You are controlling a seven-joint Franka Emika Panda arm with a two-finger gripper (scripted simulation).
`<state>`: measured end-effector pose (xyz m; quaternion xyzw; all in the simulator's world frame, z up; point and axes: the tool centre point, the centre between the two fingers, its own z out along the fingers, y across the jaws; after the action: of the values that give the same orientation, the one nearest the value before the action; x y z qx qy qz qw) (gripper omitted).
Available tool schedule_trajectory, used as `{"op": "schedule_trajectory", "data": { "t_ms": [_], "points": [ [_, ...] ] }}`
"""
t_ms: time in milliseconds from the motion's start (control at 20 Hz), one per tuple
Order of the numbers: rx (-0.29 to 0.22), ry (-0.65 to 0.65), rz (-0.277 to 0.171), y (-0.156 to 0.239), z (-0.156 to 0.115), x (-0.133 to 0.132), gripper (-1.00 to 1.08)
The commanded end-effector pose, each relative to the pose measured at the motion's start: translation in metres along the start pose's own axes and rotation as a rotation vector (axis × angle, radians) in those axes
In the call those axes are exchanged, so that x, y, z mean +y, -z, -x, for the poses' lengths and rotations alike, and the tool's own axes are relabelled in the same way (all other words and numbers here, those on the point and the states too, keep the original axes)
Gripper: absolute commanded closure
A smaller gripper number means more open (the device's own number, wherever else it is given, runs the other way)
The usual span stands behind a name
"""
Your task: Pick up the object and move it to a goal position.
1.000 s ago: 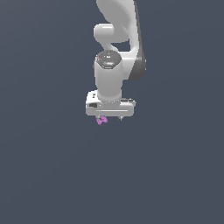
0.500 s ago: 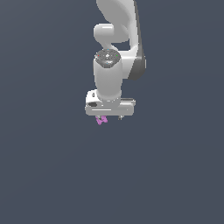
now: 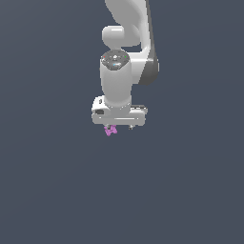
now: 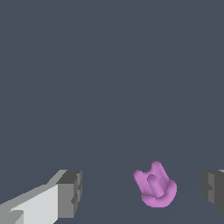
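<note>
**Fingers spread around the pink-purple piece**

In the exterior view we see the white arm (image 3: pixel 125 52) reaching down from above, its wrist pointing at the plain dark grey floor (image 3: pixel 52 190). The gripper (image 3: pixel 118 127) sits low over that surface, and the object (image 3: pixel 110 130), a tiny pink-purple lump with small prongs, peeks out just under the gripper body, toward the exterior view's left of its middle.

In the wrist view we find the object (image 4: pixel 155 190) lying on the floor in the gap of the gripper (image 4: pixel 142 192). One dark-padded finger (image 4: pixel 70 192) stands well apart from it, with bare floor showing between pad and piece; the other finger (image 4: pixel 213 190) is nearer, yet a strip of floor still separates the two. So we read the fingers as held wide apart, touching nothing. The object's prongs point up and away from its rounded base.
</note>
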<state>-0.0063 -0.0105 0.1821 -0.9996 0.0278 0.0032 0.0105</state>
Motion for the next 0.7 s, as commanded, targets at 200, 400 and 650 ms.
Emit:
{"op": "schedule_trajectory", "data": {
  "t_ms": [200,400,650],
  "points": [
    [0.000,0.039,0.002,-0.009,0.007,0.007,-0.92],
    [0.001,0.086,0.005,-0.020,0.015,0.015,-0.92],
    [0.002,0.170,0.010,-0.038,0.032,0.027,-0.92]
  ]
}}
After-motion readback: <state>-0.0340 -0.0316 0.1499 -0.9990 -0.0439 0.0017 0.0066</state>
